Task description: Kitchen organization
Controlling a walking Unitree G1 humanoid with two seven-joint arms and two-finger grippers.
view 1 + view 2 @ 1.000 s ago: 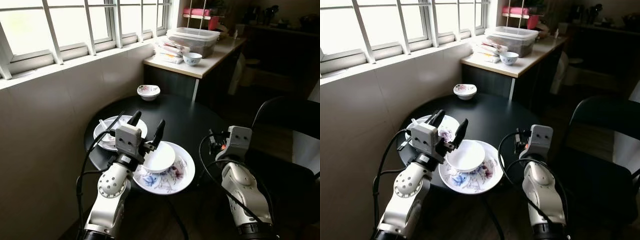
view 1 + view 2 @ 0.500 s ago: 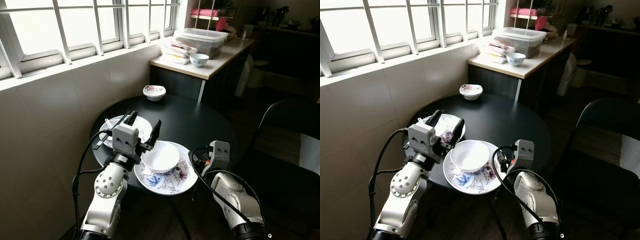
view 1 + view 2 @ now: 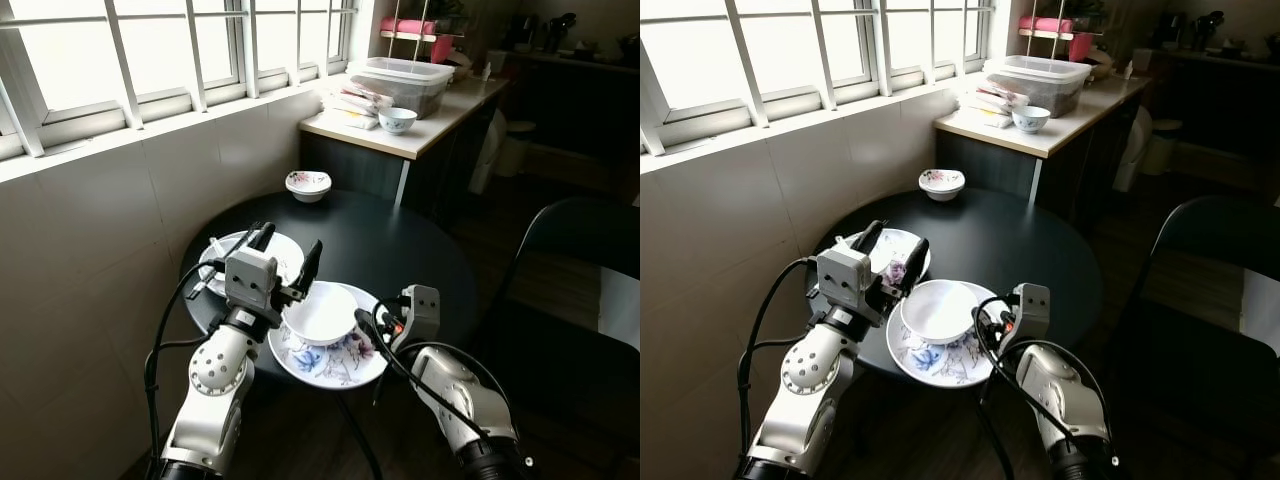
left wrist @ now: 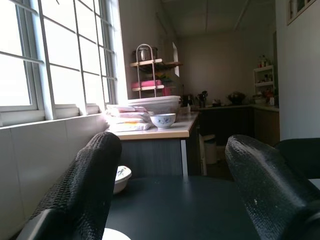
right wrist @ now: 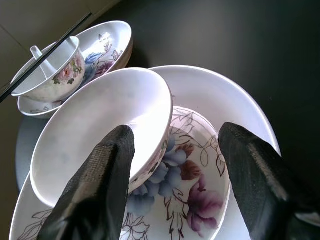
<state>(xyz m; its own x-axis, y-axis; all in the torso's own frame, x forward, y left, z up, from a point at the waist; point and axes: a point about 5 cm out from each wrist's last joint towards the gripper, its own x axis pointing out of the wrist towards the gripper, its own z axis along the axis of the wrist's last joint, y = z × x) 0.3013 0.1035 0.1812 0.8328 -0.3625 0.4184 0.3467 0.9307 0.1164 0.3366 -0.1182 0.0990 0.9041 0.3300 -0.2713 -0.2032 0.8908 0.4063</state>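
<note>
A round black table [image 3: 400, 250] stands under a barred window [image 3: 150, 50], with a pale counter [image 3: 420, 135] behind it at about 1 o'clock.

Near the front edge of the table lies a large flowered plate [image 3: 345, 360], and on it sits a white bowl [image 3: 320, 312] with flowers on its outside, a little toward the 10 o'clock side of the plate. The left gripper [image 3: 285, 255] is at 9 o'clock of this bowl, well above its rim. Its two black fingers [image 4: 85, 190] are spread wide and hold nothing. The right gripper [image 5: 175, 175] is at 3 o'clock of the bowl, low over the plate. Its fingers [image 5: 95, 185] are also wide apart and empty, and the near rim of the bowl is between them.

At 10 o'clock of the plate is a smaller plate [image 3: 902, 243] with a flowered cup [image 5: 50, 80], a spoon and dark chopsticks [image 5: 45, 55] across it. A small flowered bowl [image 3: 308, 184] stands at the far edge of the table. A black chair [image 3: 580, 240] is at 3 o'clock.
</note>
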